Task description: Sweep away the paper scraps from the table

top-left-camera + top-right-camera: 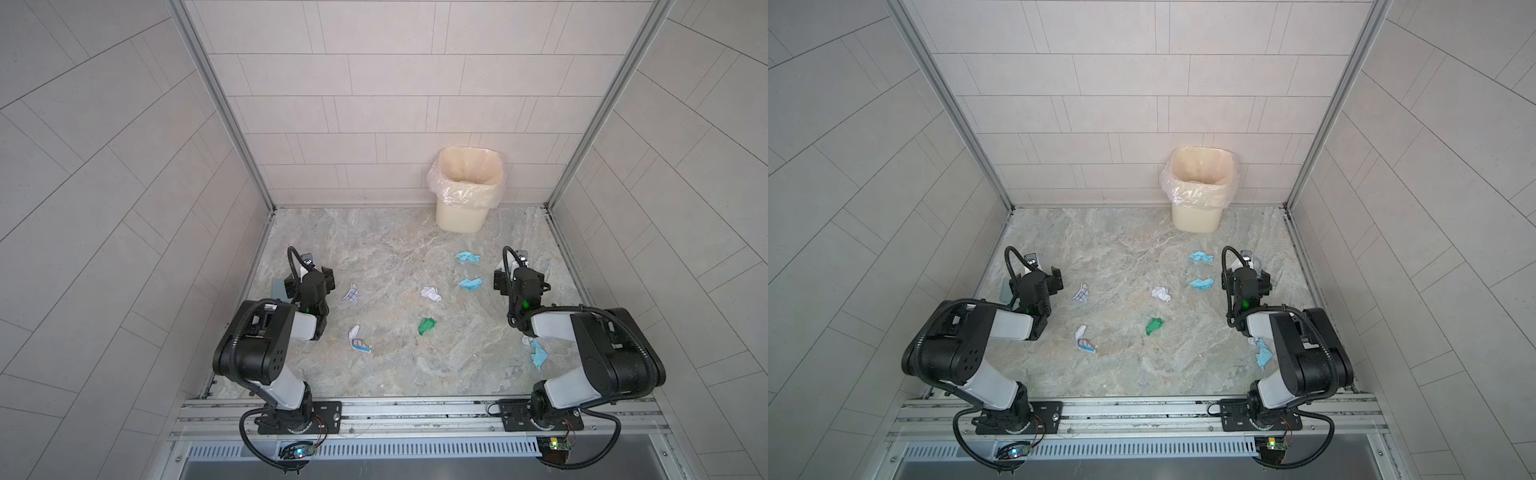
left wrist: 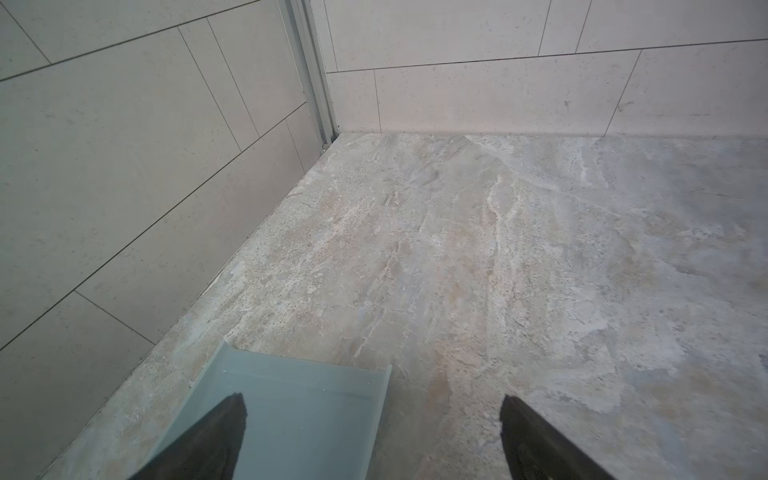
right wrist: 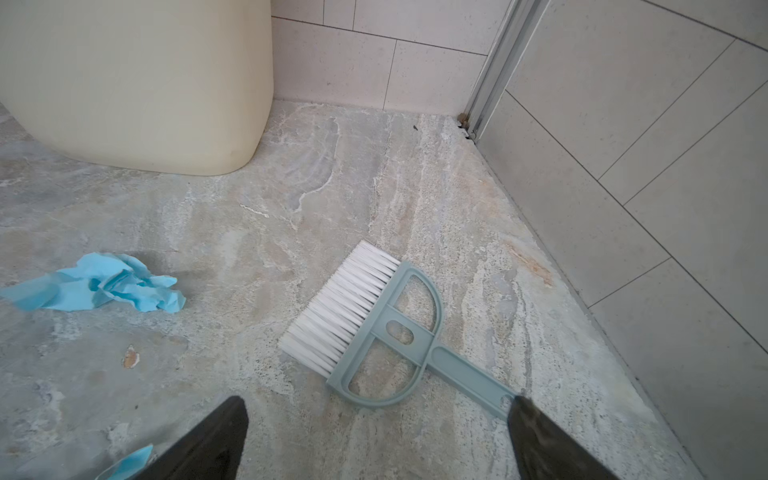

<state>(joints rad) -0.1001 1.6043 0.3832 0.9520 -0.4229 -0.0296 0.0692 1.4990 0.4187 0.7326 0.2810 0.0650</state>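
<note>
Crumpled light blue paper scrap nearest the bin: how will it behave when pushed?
Thin and loosely wadded, the light blue paper scrap is probably light, likely to skid or tumble. Its flat tail may drag, so rolling seems unlikely.

Table (image 1: 386, 374): near strip and far-left corner lie bare; you can pass there. Paper scraps (image 1: 431, 294) dot the middle, well apart, gaps between. Bin (image 1: 459, 216) stands right of centre by the back wall (image 1: 374, 104). Dustpan (image 2: 291, 395) beside the left wall (image 2: 104, 187); brush (image 3: 461, 368) near the right wall (image 3: 665, 208), both lying flat.
</note>
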